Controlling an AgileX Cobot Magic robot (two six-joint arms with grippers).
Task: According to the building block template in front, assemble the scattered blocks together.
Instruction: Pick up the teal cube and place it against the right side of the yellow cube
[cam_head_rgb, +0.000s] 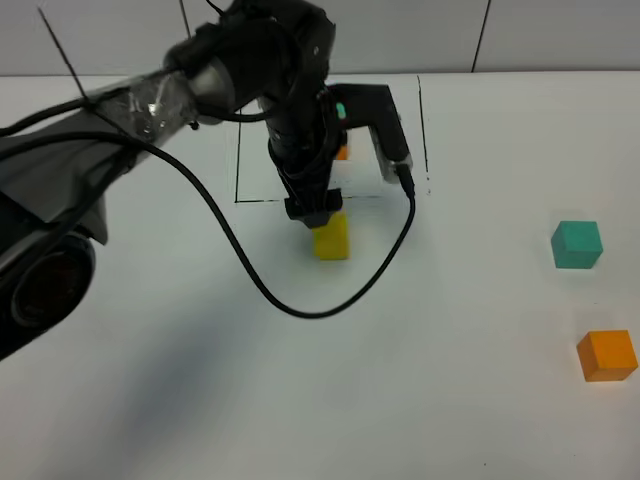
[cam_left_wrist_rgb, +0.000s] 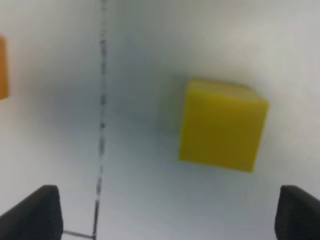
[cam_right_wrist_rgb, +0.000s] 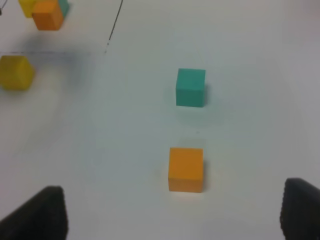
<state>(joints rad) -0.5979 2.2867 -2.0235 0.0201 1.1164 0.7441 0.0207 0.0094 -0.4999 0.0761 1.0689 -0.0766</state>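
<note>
A plain matte yellow cube (cam_left_wrist_rgb: 222, 125) sits untouched by the left claw (cam_left_wrist_rgb: 166, 215), its jaws wide apart.

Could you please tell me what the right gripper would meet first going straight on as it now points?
Probably the orange cube, ahead between the open fingers of the right gripper, with the teal cube beyond; depth is unclear, though.

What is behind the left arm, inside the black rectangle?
The building block template. Overhead, only slivers show; the left arm covers the rest. The right wrist view shows its yellow, orange, teal cubes.
</note>
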